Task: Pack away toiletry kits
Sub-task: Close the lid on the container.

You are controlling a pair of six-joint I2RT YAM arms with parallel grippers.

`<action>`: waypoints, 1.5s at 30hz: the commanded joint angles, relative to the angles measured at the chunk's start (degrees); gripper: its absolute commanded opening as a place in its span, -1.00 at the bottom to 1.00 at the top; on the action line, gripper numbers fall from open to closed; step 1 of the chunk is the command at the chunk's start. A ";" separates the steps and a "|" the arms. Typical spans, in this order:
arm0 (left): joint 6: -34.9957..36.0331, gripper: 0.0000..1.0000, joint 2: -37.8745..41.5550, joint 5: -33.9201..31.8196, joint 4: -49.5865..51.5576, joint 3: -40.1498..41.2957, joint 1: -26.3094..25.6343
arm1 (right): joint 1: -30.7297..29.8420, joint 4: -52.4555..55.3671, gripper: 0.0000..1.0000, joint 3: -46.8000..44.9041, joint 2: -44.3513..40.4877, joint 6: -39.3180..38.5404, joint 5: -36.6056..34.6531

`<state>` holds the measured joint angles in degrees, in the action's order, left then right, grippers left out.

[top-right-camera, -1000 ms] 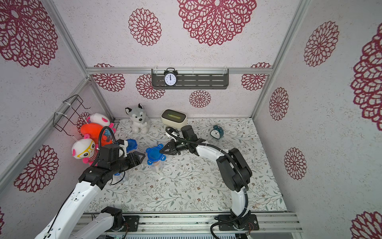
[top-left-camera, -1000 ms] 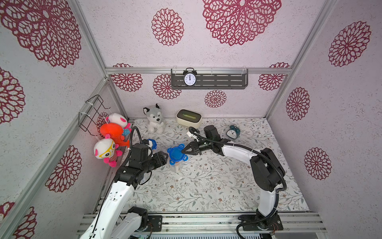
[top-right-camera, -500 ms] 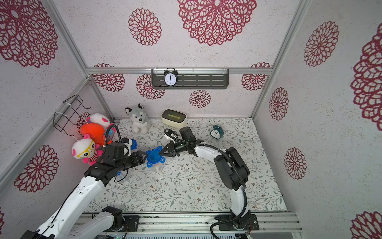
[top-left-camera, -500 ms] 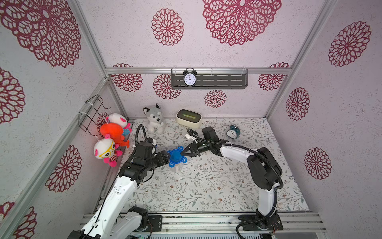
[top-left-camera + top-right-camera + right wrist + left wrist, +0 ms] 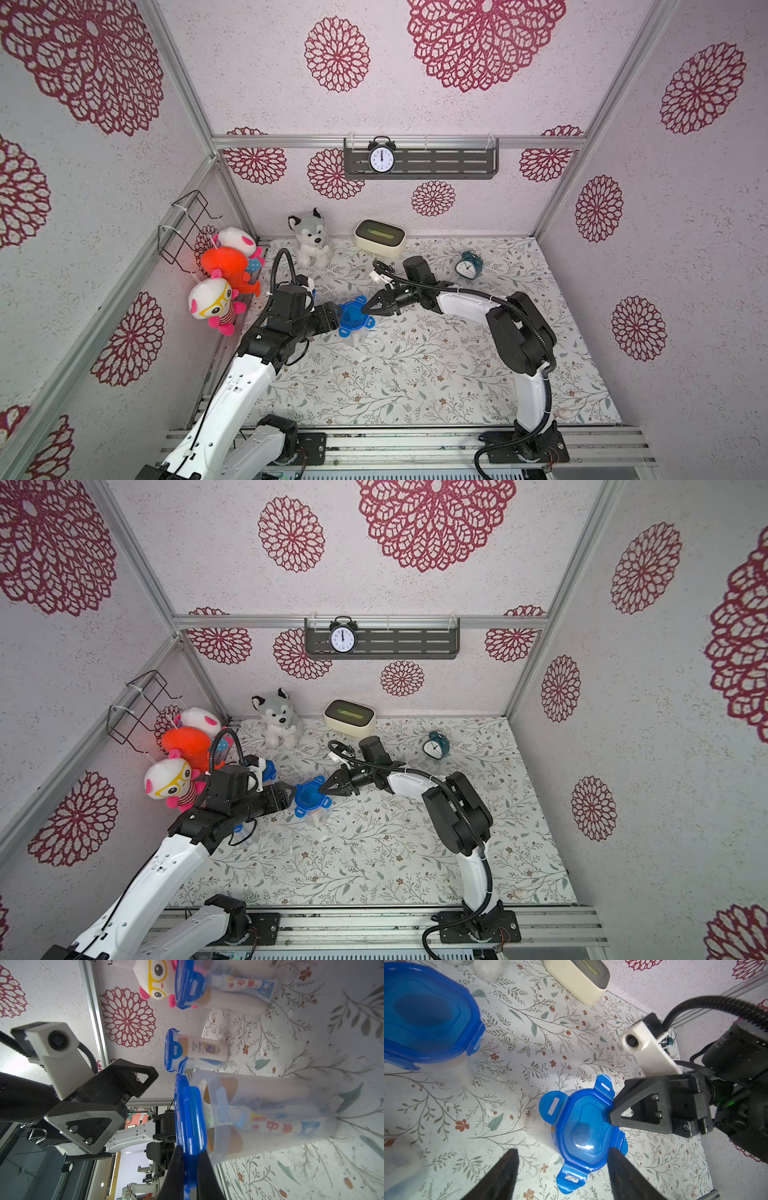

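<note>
Floral tabletop (image 5: 415,374); right hand (image 5: 366,309) pinches blue lid (image 5: 352,319), seemingly on cup (image 5: 270,1093).

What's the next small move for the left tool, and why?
Probably ease the left tool forward and close it on the clear cup under the blue lid. Its jaws stand open near the cup, while the right tool is shut on one lid tab, so the cup looks unbraced.
</note>
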<state>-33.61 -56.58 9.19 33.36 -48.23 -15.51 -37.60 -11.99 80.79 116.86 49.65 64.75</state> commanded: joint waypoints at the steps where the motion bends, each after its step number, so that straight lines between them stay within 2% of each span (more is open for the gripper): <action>1: 1.58 0.42 -1.58 1.33 -1.23 -0.45 -0.68 | 0.34 -0.47 -0.88 3.26 0.34 0.10 1.50; 6: 0.90 0.40 -1.94 -0.35 -2.09 -0.16 -1.03 | 0.26 0.29 -0.87 4.41 1.47 0.03 1.50; 25: -0.05 0.33 -7.62 0.92 -4.01 0.33 -2.86 | 0.16 6.27 -0.88 6.11 3.05 -4.09 0.33; 34: -2.20 0.27 -11.48 -3.34 0.18 -0.33 -3.43 | 0.16 9.45 -0.84 6.66 3.04 -6.21 -1.43; 36: -2.68 0.23 -12.55 -4.61 2.01 -0.67 -3.43 | 0.16 10.81 -0.78 6.90 2.81 -7.20 -2.31; 45: -3.97 0.01 -14.62 -8.72 6.96 -1.43 -3.40 | -0.01 15.75 -0.25 7.44 -0.99 -12.52 -9.72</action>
<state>-37.58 -69.52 5.85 32.42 -50.65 -19.11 -37.67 -0.73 87.88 118.37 40.40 60.86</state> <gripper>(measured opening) 0.510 0.360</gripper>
